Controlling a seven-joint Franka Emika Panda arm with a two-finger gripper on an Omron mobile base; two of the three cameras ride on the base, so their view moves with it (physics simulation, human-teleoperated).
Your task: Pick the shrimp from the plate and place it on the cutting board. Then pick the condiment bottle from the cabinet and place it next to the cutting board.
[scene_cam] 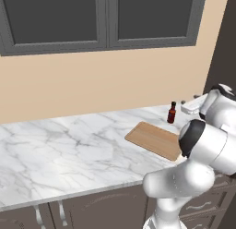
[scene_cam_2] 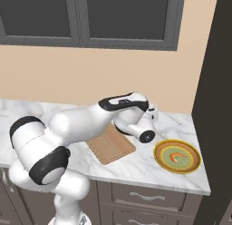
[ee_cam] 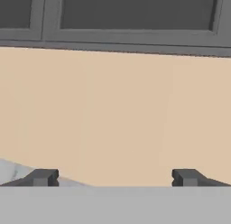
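We see our gripper (ee_cam: 115, 177) spread wide and holding nothing, facing the beige wall (ee_cam: 117, 114) under the wall cupboards (ee_cam: 135, 15). The shrimp (scene_cam_2: 178, 156) lies on the plate (scene_cam_2: 159, 152), on the counter (scene_cam_2: 149, 172) right of the board (scene_cam_2: 111, 147) and below our hand. The bottle (scene_cam: 172, 112) stands just behind the board's far edge.

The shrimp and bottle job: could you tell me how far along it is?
Bottle already stands on the counter beside the cutting board. Nothing is in hand: the gripper is open and faces the wall. The shrimp still lies on the plate, so that move remains.
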